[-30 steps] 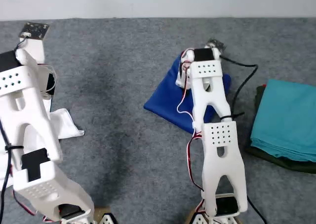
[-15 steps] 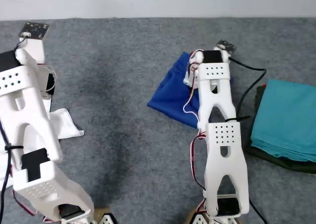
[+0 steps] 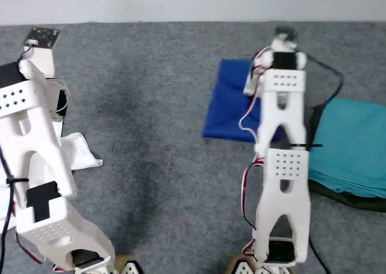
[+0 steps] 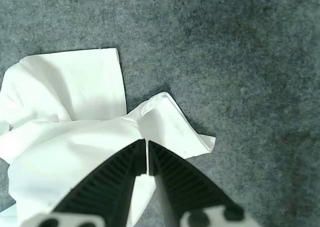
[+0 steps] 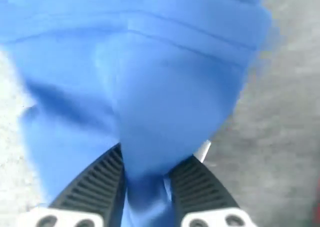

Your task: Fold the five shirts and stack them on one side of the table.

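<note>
A folded blue shirt lies on the grey table right of centre. My right gripper is shut on the blue shirt, its cloth bunched between the jaws; that arm's wrist covers the shirt's right side. A teal shirt lies folded on top of a dark green one at the right edge. A white shirt lies crumpled at the left. My left gripper hangs shut just above the white shirt, holding nothing.
Grey carpet covers the table. The left arm's white body fills the left side. A pale wall runs along the far edge.
My right gripper has dragged the blue shirt to the right and farther back, closer to the teal stack. The left arm has not moved.
</note>
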Available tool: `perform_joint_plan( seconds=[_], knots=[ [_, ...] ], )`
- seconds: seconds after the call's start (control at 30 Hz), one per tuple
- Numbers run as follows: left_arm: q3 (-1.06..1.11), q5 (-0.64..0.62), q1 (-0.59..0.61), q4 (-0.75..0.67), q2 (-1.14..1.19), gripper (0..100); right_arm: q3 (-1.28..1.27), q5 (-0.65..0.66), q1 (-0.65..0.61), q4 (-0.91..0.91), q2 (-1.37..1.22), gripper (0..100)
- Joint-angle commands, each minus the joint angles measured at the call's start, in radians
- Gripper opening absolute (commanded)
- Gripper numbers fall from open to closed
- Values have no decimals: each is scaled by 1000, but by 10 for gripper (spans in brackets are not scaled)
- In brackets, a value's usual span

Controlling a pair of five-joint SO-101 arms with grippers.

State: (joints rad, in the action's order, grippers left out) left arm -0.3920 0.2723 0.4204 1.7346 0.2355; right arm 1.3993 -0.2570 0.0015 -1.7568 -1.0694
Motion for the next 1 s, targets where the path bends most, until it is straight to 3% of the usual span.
perform_joint_plan(
  seconds=[0.0,0.27,0.5,0.7,0.97],
  knots=[
    [-5,5,8,20,-63,14,-118,25,45,-42,239,8],
    [-5,5,8,20,-57,14,-615,137,117,-39,734,8],
    [-5,5,2,20,-55,14,-779,341,239,-39,989,8],
    [-5,5,0,20,-55,14,-792,503,386,-38,997,8],
    [-5,5,0,20,-55,14,-792,697,633,5,799,14]
  ],
)
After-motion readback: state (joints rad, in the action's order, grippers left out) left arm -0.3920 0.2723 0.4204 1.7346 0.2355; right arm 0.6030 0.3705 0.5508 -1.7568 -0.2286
